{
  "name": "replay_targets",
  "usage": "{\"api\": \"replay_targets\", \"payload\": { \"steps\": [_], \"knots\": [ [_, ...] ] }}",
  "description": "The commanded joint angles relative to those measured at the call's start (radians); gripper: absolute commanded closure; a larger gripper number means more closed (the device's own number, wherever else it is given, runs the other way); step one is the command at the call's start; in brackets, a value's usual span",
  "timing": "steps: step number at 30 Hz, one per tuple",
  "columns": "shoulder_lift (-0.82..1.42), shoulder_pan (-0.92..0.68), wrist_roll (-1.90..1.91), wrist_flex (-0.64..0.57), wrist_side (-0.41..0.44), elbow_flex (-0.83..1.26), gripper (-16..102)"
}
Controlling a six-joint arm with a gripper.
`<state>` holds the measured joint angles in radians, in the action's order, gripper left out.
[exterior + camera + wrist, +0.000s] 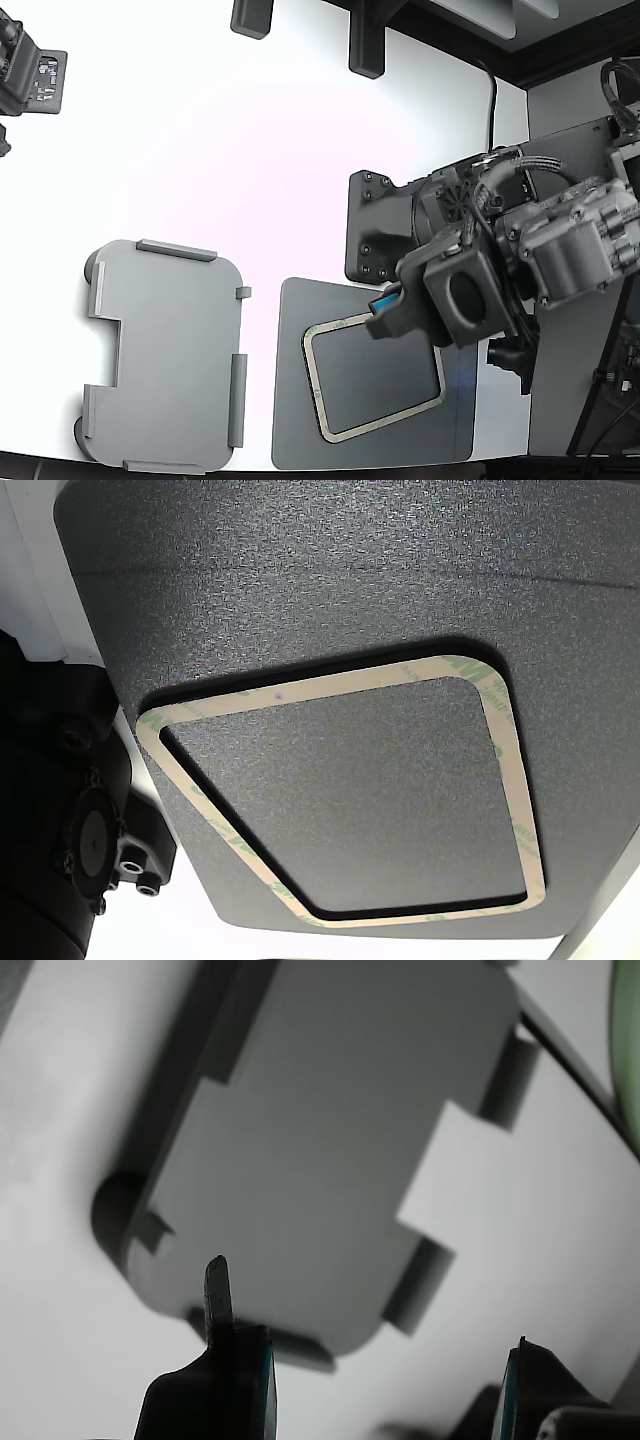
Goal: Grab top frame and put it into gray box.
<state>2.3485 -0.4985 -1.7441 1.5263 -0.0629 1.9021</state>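
Observation:
The top frame (pixel 313 385), a thin cream ring with faint green marks, lies flat on a dark gray plate (pixel 290 410) at the front middle of the exterior view. The other view shows the top frame (pixel 300 691) close up, whole and untouched. The gray box (pixel 170 350) sits empty to the exterior view's left of the plate. It also fills the wrist view as the gray box (pixel 330 1140). My gripper (pixel 390 310) hovers over the frame's far right corner. In the wrist view my gripper (pixel 368 1305) is open, its fingers wide apart with nothing between them.
The dark gray plate (pixel 300 560) spans most of the other view. My arm's black base (pixel 375 225) stands behind the plate. Black posts (pixel 365 45) rise at the table's far edge, and another device (pixel 30 70) sits at the far left.

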Motion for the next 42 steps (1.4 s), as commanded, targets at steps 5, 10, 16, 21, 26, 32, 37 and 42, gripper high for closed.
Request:
{"api": "replay_targets", "payload": {
  "steps": [5,10,16,21,26,32,37,42],
  "knots": [
    [-0.034,-0.230,-0.282,0.086,-0.015,-0.018,5],
    [-0.107,-0.393,-0.321,0.095,-0.017,-0.017,-4],
    [-0.221,-0.584,-0.268,0.104,0.066,-0.037,-14],
    [-0.299,-0.696,-0.253,0.100,0.078,-0.041,-14],
    [-0.377,-0.784,-0.218,0.092,0.071,-0.058,-14],
    [-0.486,-0.850,-0.216,0.055,0.078,-0.086,-14],
    [-0.588,-0.882,-0.262,0.043,0.072,-0.124,-14],
    [-0.647,-0.939,-0.232,0.012,0.071,-0.137,-14]
  ]
}}
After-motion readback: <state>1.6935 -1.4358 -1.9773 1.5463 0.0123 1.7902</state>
